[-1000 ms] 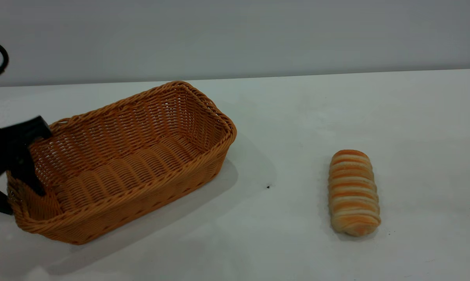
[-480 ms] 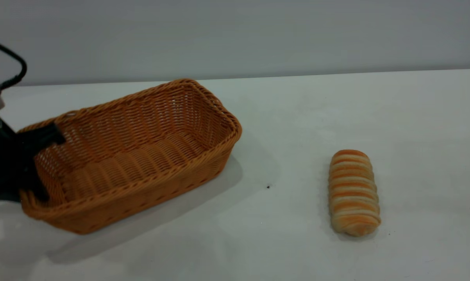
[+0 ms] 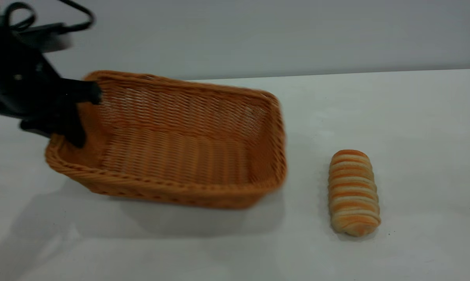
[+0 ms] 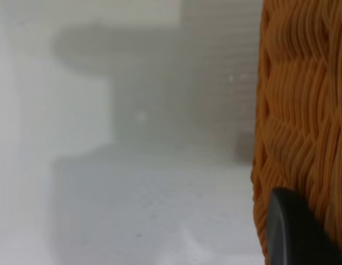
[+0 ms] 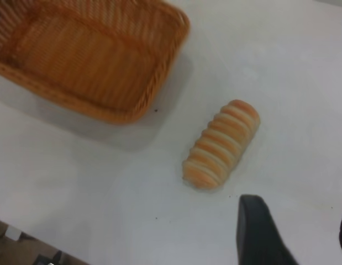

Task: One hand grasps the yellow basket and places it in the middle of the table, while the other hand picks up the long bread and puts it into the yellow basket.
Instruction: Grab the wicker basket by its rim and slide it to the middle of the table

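Observation:
The yellow basket (image 3: 172, 191), orange-tan wicker, hangs tilted over the white table (image 3: 414, 117), its left end raised. My left gripper (image 3: 85, 117) is shut on that end wall, one finger inside and one outside. In the left wrist view a dark finger (image 4: 295, 232) presses against the weave of the basket (image 4: 303, 110). The long bread (image 3: 354, 193), cream with orange stripes, lies on the table to the right of the basket, apart from it. The right gripper (image 5: 303, 232) is open above bare table, short of the bread (image 5: 221, 144); it is outside the exterior view.
A grey wall runs behind the table's far edge. In the right wrist view the basket (image 5: 159, 83) is past the bread, and the table's near edge (image 5: 27, 223) shows with floor beyond. A black cable (image 3: 78, 19) loops above the left arm.
The left gripper has risen and moved right, carrying the basket toward the middle and swinging its long side to face the camera. The bread has not moved.

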Controlling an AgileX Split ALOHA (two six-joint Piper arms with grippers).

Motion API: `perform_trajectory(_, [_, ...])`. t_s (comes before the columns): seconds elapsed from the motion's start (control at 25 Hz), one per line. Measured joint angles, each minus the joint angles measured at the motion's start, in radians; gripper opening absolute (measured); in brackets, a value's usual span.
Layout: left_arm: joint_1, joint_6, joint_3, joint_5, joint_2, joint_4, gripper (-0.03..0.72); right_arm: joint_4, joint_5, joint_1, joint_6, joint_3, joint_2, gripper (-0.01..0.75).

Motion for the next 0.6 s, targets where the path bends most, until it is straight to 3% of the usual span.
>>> perform_trajectory(0.44, [-0.019, -0.068, -0.032, 0.063, 0.049, 0.000, 0.116, 0.000, 0.000, 0.000, 0.001, 0.000, 0.000, 0.399])
perform_trajectory(0.52, [-0.019, -0.078, -0.032, 0.067, 0.049, 0.000, 0.149, 0.000, 0.000, 0.000, 0.001, 0.000, 0.000, 0.399])
perform_trajectory(0.6, [-0.019, -0.085, -0.033, 0.072, 0.049, 0.000, 0.237, 0.000, 0.000, 0.000, 0.001, 0.000, 0.000, 0.399])
